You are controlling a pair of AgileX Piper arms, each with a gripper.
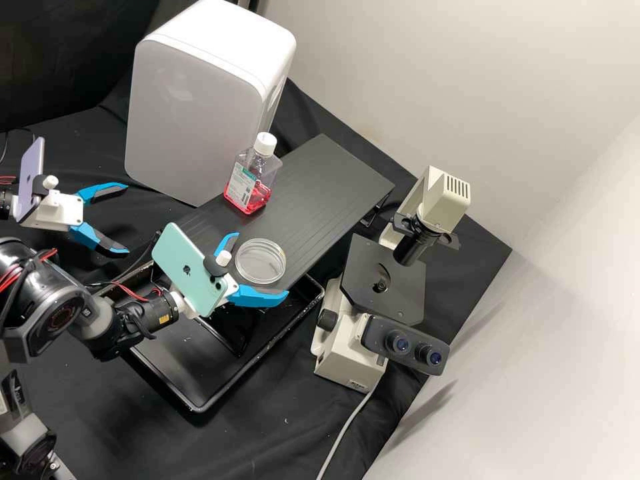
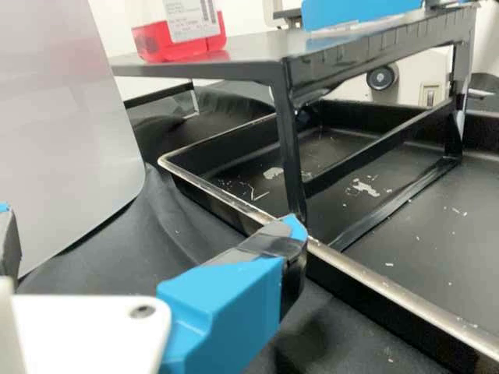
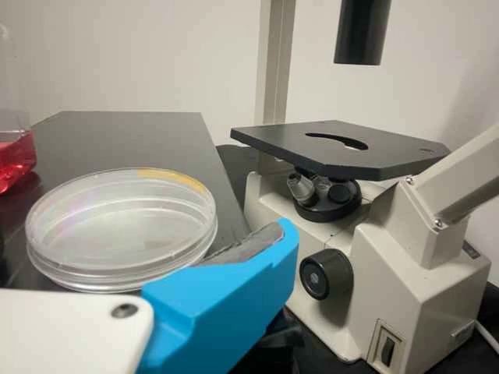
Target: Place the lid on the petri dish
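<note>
Blue-fingered and spread wide, the right tool (image 1: 259, 267) holds nothing and straddles the clear round plastic petri dish (image 3: 101, 274), which sits near the edge of the black raised platform (image 1: 320, 193) on the bench (image 1: 280, 427); the left tool (image 1: 125, 219) hangs open and empty, well apart. Its clear lid (image 3: 117, 206) looks already seated, so I judge it best to back straight out, clear of the rim, lest the light dish slide. It is shallow and transparent, two rims stacked flush.
</note>
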